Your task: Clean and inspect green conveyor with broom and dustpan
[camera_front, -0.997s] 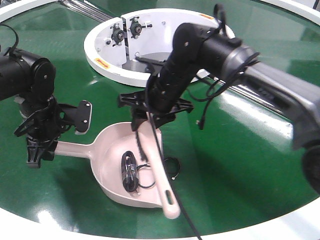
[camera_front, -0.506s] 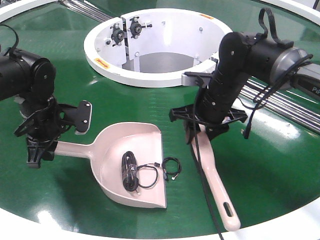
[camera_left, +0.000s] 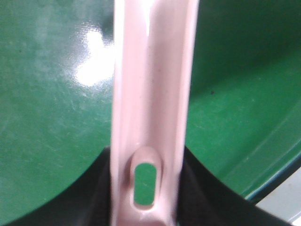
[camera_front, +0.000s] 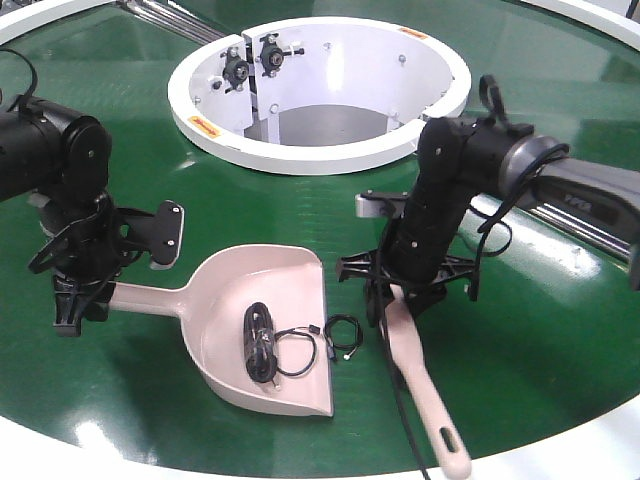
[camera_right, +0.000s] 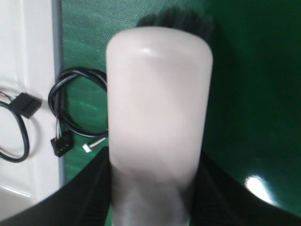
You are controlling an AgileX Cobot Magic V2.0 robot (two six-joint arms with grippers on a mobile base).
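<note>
The beige-pink dustpan [camera_front: 240,290] lies on the green conveyor [camera_front: 520,340], its mouth facing right. A black cable bundle [camera_front: 262,345] sits inside it. My left gripper [camera_front: 85,295] is shut on the end of the pan's handle; the left wrist view shows the handle [camera_left: 150,94] pinched between the jaws [camera_left: 146,188]. My right gripper [camera_front: 400,292] is shut on the broom [camera_front: 425,390], held just right of the pan's lip with its handle pointing toward the near rim. In the right wrist view the broom's back [camera_right: 157,108] fills the jaws [camera_right: 157,188], dark bristles [camera_right: 178,19] showing beyond.
A small looped cable [camera_front: 345,335] lies on the belt between pan lip and broom, also visible in the right wrist view as a cable [camera_right: 70,108]. The central white ring [camera_front: 250,150] stands behind. Metal rollers [camera_front: 535,212] run at right. The white outer rim [camera_front: 560,450] is near.
The right arm carried the broom from over the dustpan out to the right, then lowered it beside the pan's lip. The left arm and dustpan stayed still.
</note>
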